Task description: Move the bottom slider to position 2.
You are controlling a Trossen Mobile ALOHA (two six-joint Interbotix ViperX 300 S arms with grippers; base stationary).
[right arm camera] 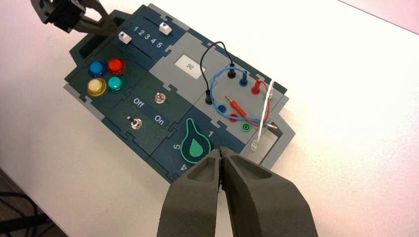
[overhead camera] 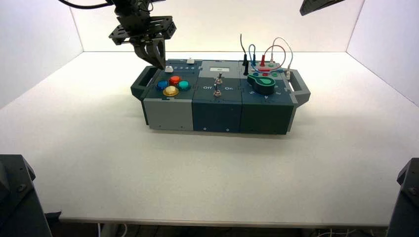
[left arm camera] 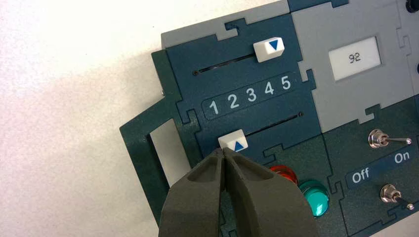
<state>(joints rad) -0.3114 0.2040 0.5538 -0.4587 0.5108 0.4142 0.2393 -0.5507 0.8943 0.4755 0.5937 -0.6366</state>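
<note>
The bottom slider (left arm camera: 233, 142) is a small white knob with a blue arrow, on the dark box's left module. Its arrow points about at the digit 1. My left gripper (left arm camera: 223, 150) is shut, and its joined tips rest against the knob's outer corner, on the side toward the box's handle. From above, the left gripper (overhead camera: 162, 65) hangs point-down right beside the bottom slider (overhead camera: 169, 69). My right gripper (right arm camera: 222, 152) is shut and empty, held high over the box's right end.
The twin top slider (left arm camera: 268, 49) stands at 5. A small display (left arm camera: 355, 58) reads 92. Coloured dome buttons (overhead camera: 173, 85), two toggle switches (overhead camera: 217, 85) marked Off and On, a green knob (overhead camera: 262, 83) and looped wires (overhead camera: 269, 57) fill the remaining panel.
</note>
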